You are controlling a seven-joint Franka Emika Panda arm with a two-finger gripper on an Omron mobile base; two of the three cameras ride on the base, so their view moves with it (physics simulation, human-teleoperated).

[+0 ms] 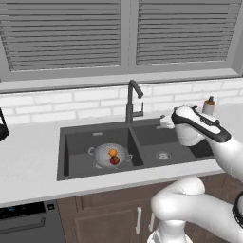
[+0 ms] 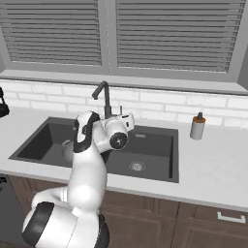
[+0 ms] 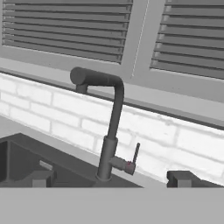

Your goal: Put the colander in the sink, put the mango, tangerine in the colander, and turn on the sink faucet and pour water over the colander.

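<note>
Flat, even light fills the room, with no clear source and no glare. The sink [image 1: 76,142] basins are shaded dark inside. Everything looks soft and slightly blurry, edges jagged, without distortion at the borders.

Both base views look forward and down from either side at the dark charcoal double-basin sink [image 1: 76,166] [image 2: 164,164], while the hand view faces the tall dark grey gooseneck faucet [image 3: 111,127] [image 1: 130,102] [image 2: 104,99] from near.

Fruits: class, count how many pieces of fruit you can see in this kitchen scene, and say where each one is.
2. The tangerine and the mango both lie in the colander, which sits in the sink's left basin. Others could be hidden behind the arm.
</note>
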